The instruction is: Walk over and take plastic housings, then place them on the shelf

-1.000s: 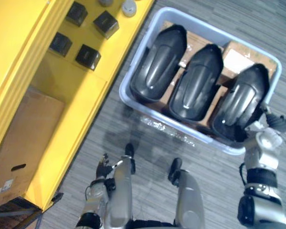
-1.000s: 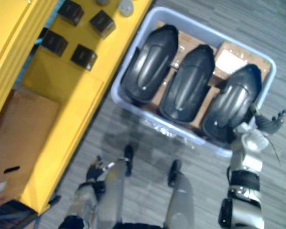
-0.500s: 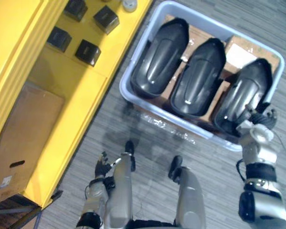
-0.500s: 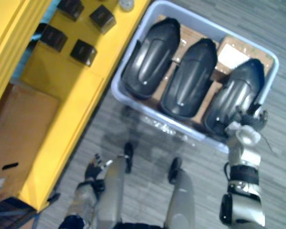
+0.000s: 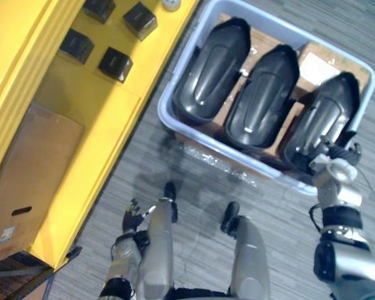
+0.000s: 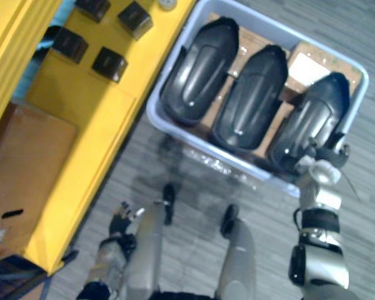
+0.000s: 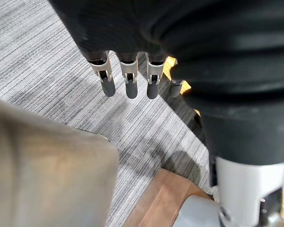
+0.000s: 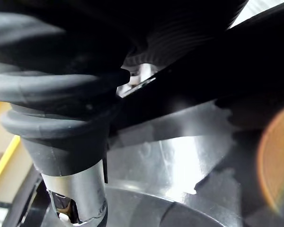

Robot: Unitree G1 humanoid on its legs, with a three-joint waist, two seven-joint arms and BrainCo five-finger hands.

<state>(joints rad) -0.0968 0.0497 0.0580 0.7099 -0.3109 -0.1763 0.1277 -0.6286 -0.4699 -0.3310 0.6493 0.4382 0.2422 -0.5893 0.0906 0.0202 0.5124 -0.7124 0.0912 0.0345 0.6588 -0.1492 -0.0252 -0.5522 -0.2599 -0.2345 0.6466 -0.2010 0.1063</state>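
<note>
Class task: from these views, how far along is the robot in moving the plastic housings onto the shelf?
Done: the walk; the robot stands at the grey bin. In hand: the right hand is at the near end of the rightmost housing, grip unclear; the left hand hangs open. Left: that housing, the middle housing and the left housing lie in the bin; none is on the yellow shelf.

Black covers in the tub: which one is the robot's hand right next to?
The rightmost of the three black covers, by the tub's right wall. The right hand sits at its near end; the other two lie farther left.
</note>
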